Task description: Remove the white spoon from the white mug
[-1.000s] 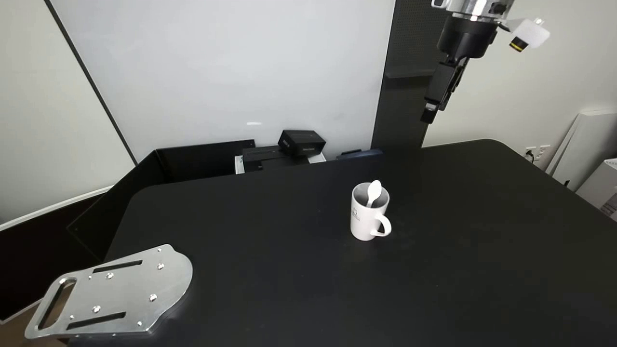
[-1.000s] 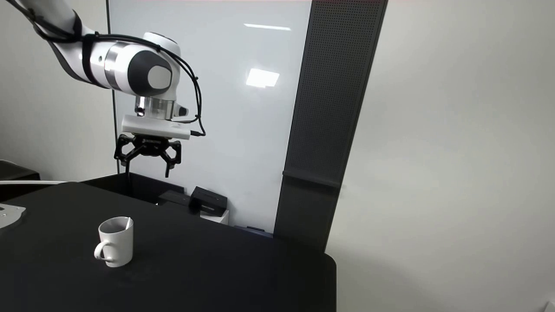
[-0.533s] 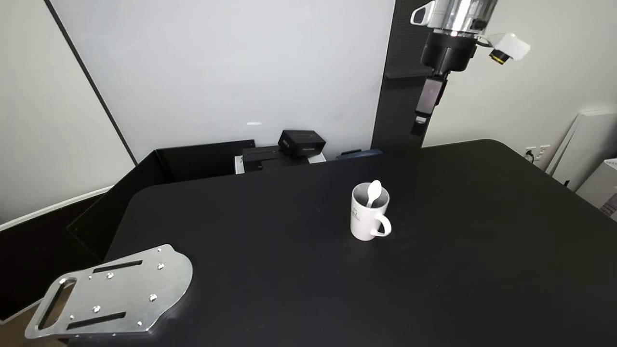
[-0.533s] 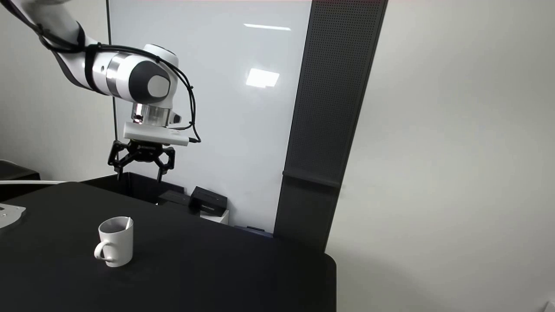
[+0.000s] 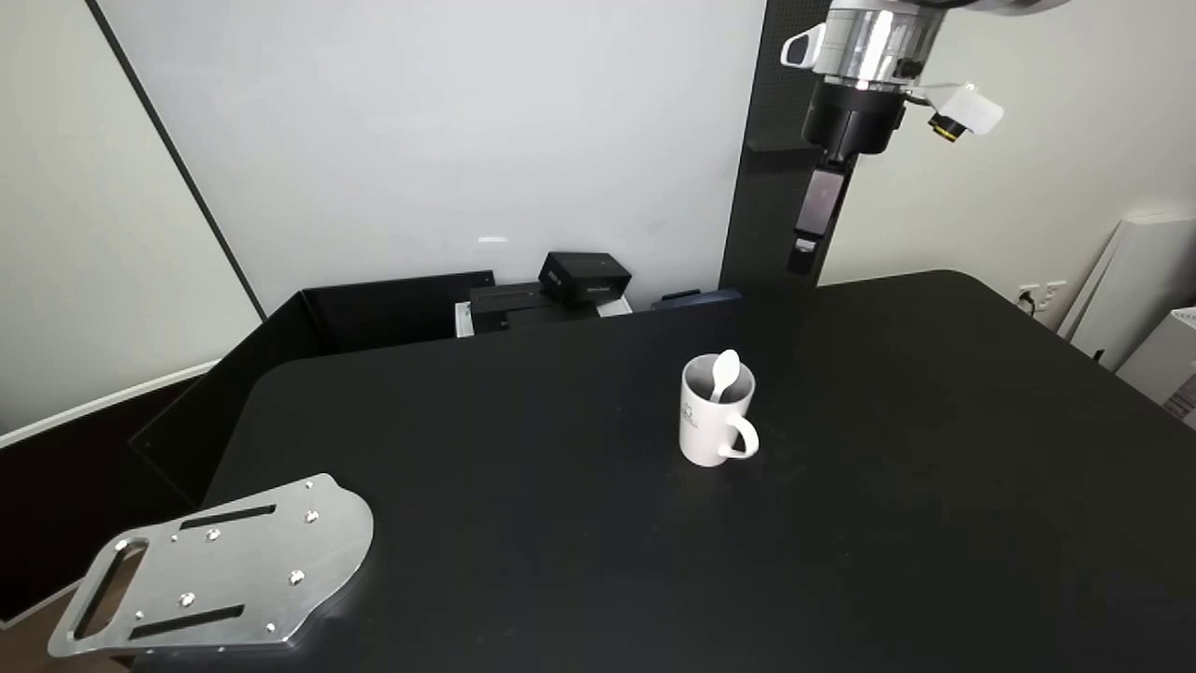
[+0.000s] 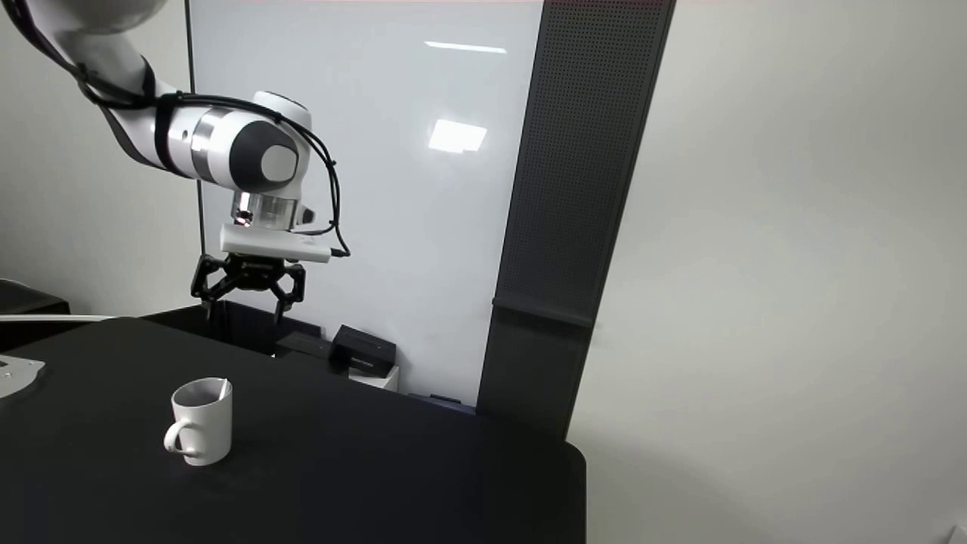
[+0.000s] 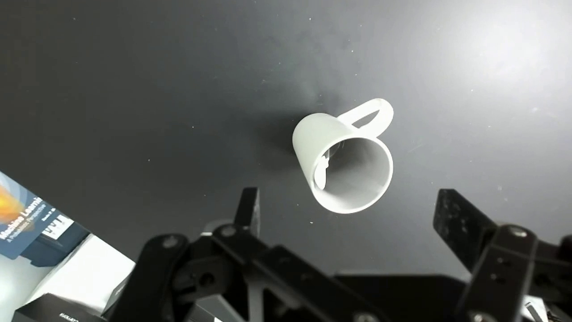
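Observation:
The white mug (image 5: 703, 435) stands upright on the black table, and it also shows in an exterior view (image 6: 210, 434) and in the wrist view (image 7: 313, 134). The white spoon (image 5: 725, 371) leans inside it, bowl up at the rim; only its tip shows in an exterior view (image 6: 224, 388). In the wrist view the spoon (image 7: 320, 174) lies along the mug's left inner wall; its lower handle is partly hidden. My gripper (image 6: 245, 313) is open and empty, well above the table and apart from the mug. In the wrist view the mug lies beyond and between the fingertips (image 7: 348, 192).
A silver metal plate (image 5: 252, 551) lies at the table's near left corner. Black boxes (image 5: 587, 278) stand behind the table's far edge, below a whiteboard wall. In the wrist view a book (image 7: 27, 219) and a white box (image 7: 85, 273) show at lower left.
My gripper has moved down in both exterior views, and also to the left in an exterior view. Its fingers stay open. The mug and spoon have not moved.

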You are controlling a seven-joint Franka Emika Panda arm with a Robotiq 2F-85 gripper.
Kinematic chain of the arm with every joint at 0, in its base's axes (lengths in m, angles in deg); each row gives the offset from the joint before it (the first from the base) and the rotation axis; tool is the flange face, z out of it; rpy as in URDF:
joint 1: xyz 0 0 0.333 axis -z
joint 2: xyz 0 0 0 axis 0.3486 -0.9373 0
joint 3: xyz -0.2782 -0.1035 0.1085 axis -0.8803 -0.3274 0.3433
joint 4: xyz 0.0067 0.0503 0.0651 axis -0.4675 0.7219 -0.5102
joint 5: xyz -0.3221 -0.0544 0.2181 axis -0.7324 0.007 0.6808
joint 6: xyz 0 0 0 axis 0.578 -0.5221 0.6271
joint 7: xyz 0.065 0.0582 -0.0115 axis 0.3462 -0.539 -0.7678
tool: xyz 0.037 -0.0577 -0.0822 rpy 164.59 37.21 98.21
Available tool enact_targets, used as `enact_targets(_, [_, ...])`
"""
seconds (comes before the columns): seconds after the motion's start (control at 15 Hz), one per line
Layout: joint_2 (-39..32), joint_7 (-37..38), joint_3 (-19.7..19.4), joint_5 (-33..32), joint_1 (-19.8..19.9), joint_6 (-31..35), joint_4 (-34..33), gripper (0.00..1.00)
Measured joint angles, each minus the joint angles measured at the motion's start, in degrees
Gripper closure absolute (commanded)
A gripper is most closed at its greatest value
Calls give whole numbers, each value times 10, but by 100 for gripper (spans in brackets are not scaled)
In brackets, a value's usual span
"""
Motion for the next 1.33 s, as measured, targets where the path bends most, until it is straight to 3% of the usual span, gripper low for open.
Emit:
enact_targets(0.47, [-1, 0, 0, 0, 0, 0, -1, 0])
enact_targets(0.8, [50, 4, -1, -3, 0, 21, 86, 0])
enact_targets(1.33, [28, 2, -3, -11, 0, 40, 72, 0])
